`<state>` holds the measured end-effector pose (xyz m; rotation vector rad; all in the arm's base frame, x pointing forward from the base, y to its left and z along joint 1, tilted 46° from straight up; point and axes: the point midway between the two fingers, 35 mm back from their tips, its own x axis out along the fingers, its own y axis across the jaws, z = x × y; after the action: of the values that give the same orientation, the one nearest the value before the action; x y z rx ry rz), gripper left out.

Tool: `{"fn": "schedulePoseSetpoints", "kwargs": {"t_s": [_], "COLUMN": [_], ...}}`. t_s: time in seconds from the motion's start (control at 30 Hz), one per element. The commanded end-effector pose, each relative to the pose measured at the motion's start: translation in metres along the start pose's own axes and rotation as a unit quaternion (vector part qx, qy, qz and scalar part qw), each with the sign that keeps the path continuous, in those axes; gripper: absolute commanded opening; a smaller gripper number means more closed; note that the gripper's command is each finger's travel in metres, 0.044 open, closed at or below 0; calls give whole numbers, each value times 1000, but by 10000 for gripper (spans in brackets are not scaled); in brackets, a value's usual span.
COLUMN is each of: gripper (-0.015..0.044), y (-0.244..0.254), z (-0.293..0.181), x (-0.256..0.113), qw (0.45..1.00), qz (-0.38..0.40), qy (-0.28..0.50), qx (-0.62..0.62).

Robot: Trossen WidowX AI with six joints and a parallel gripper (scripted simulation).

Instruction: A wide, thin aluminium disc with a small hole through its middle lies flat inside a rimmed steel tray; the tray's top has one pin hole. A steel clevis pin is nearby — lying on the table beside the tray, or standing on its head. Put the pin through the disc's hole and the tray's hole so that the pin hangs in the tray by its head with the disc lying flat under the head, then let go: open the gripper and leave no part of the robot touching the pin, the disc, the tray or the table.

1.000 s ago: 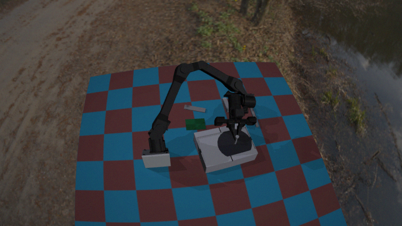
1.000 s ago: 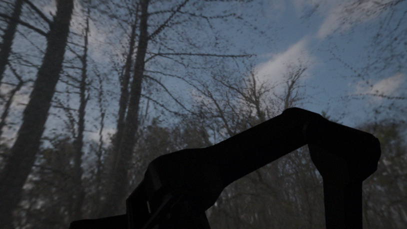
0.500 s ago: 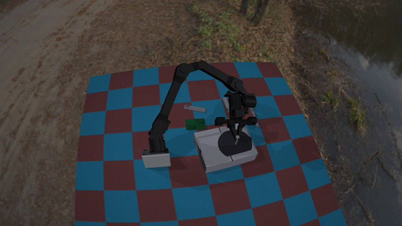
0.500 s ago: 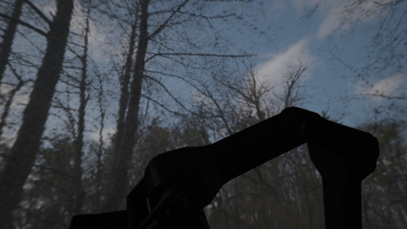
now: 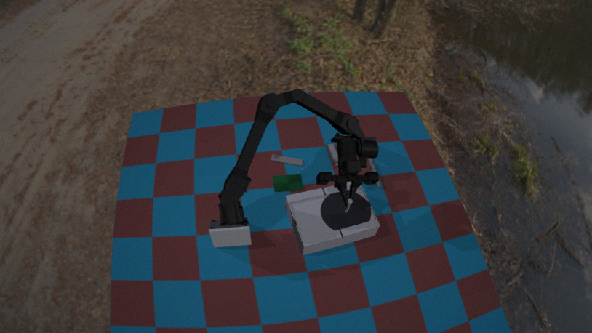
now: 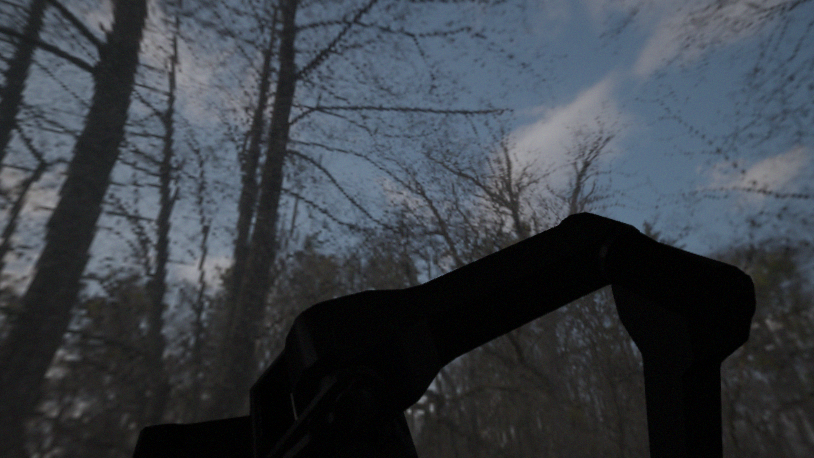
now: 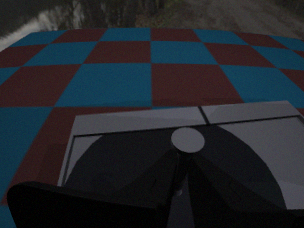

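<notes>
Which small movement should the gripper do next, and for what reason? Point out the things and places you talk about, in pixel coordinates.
Probably a small shift to line the pin's tip up with the disc's hole, before any lowering. The gripper [image 5: 348, 200] [image 7: 182, 157] is shut on the pin [image 5: 349, 203] [image 7: 188, 140], head up, over the dark disc [image 5: 334, 215] [image 7: 240, 160]. Whether the tip already meets the hole, I cannot tell.

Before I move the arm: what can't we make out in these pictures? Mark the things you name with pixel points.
- Hole in the disc [image 5: 333, 213] [image 7: 120, 155]: top and wrist views, can't be made out around the pin [image 5: 350, 201] [image 7: 188, 139] and fingers.
- Whether the pin's tip has entered a hole: top view, too small; wrist view, the head and dark fingers cover most of the shank.
- Tray [image 5: 308, 223] [image 7: 115, 121]: near side cut off by the wrist view's bottom edge.
- Fingertips: exterior view, out of frame.
</notes>
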<state>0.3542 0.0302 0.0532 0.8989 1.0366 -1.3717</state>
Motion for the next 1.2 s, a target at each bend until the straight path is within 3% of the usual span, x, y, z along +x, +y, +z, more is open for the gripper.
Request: {"fn": "schedulePoseSetpoints", "kwargs": {"t_s": [0.0,1.17], "gripper": [0,0], "y": [0,-2], "z": [-2,-1], "x": [-1,2], "qw": [1000,1000], "qz": [-2,6], "qy": [0,-11], "qx": [-7,9]}}
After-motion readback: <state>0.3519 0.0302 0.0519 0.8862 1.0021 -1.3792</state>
